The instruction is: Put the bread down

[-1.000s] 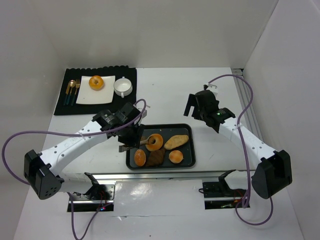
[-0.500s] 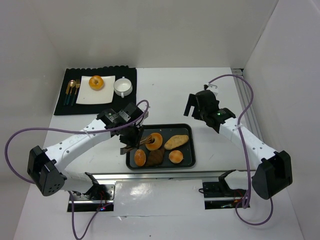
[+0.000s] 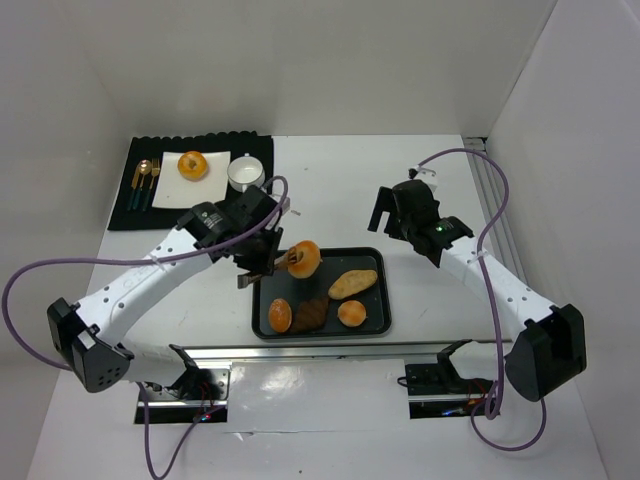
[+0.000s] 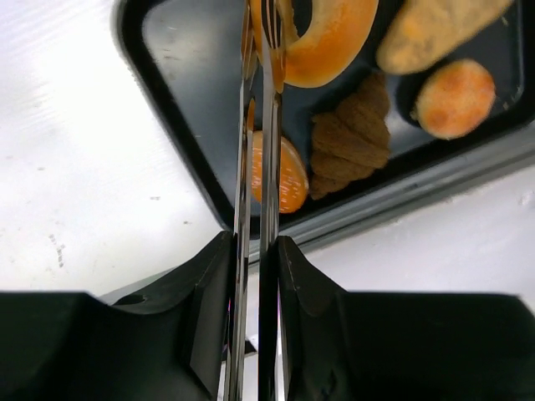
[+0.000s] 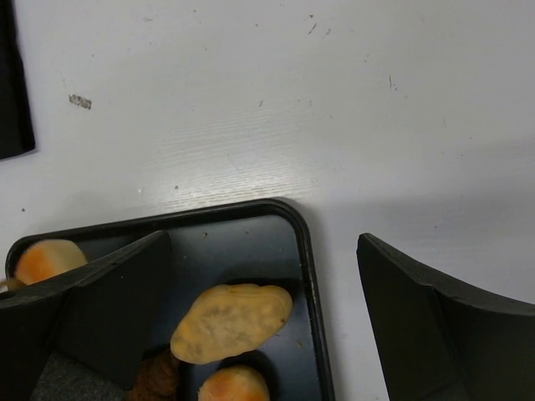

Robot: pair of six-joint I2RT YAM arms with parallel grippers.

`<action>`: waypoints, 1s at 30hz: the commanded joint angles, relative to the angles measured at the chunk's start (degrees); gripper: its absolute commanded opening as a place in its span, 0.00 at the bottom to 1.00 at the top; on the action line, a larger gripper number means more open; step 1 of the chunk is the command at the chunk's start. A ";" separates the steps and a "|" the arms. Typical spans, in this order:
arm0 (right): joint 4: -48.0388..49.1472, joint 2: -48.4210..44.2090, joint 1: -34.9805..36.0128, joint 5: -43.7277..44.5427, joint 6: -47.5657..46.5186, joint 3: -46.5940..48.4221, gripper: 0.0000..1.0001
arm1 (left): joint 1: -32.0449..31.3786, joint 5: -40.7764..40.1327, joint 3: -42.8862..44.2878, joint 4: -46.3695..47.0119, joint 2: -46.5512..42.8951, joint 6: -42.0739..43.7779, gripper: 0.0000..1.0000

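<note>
Bagel point(image 3: 306, 259) hangs over the black tray's point(image 3: 376, 326) far-left part, pinched only at its rim by metal tongs point(image 4: 257, 167) that my left gripper point(image 4: 255, 246) squeezes, so I judge a quick swing could shake it loose; my right gripper point(image 5: 261, 242) idles, fingers spread.

The tongs point(image 4: 269, 175) are thin, polished metal. The ring of bread point(image 4: 330, 42) has a smooth, glazed orange crust that shines. The fingers point(image 4: 205, 309) of the left gripper point(image 4: 255, 242) are dull black plastic. The tray point(image 4: 180, 50) is dark and smooth with a soft sheen; whether it is metal or plastic cannot be told. The brown pastry point(image 4: 351, 142) is rough, ridged and matt. The long roll point(image 5: 230, 322) has a pale, dry, mottled crust. The table point(image 5: 251, 125) is white, smooth and faintly glossy, with small scuffs. The mat point(image 3: 130, 215) is black, matt and ribbed. The plate point(image 3: 175, 192) and cup point(image 3: 245, 174) look like glossy white china, the cutlery point(image 3: 143, 178) like gold-toned metal.
</note>
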 commanded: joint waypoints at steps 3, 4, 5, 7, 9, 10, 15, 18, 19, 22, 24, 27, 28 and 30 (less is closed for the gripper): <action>1.69 -0.61 0.98 -1.35 -0.73 3.43 0.99 | 5.98 -7.67 5.87 -4.35 -0.11 -3.49 0.32; 2.30 -0.60 0.98 -1.35 -1.25 4.04 0.99 | 7.03 -10.47 5.87 -4.35 -0.89 -4.28 0.32; 2.31 -0.08 0.98 -1.35 -1.26 4.74 0.99 | 8.44 -10.50 5.87 -3.57 -0.90 -4.81 0.32; 2.31 -0.07 0.98 -1.35 -1.26 5.89 0.99 | 13.62 -10.50 5.87 -2.34 -1.52 -4.29 0.32; 2.31 -0.07 0.98 -1.87 -1.26 5.89 0.99 | 18.96 -11.46 5.87 -1.37 -1.52 -4.29 0.32; 3.18 -0.07 0.98 -2.40 -1.26 5.89 0.99 | 20.56 -12.77 6.57 -0.84 -2.04 -4.98 0.32; 3.37 2.11 0.98 -3.02 -1.78 7.03 0.99 | 30.23 -18.40 6.58 4.42 -2.57 -5.00 0.34; 2.75 3.27 0.98 -3.02 -2.31 8.09 0.99 | 36.74 -17.98 5.87 8.91 -1.00 -4.20 0.34; 2.75 3.27 0.98 -2.50 -2.31 8.09 0.99 | 38.49 -17.97 5.87 9.61 0.75 -4.20 0.34; 2.75 3.27 0.98 -2.49 -2.31 8.09 0.99 | 39.82 -16.22 6.49 13.57 5.14 -4.20 0.34; 2.75 3.27 0.98 -2.49 -2.31 8.09 0.99 | 40.62 -14.46 7.10 15.59 7.52 -4.20 0.34; 2.75 3.79 0.98 -1.88 -2.31 8.09 0.99 | 40.62 -14.45 8.16 18.30 11.57 -5.52 0.34; 2.75 3.79 0.98 -1.88 -2.31 8.09 0.99 | 40.62 -14.45 8.16 19.19 12.97 -5.52 0.34; 2.75 4.40 0.98 -1.88 -2.31 8.09 0.99 | 40.62 -14.45 9.29 19.20 14.55 -6.92 0.34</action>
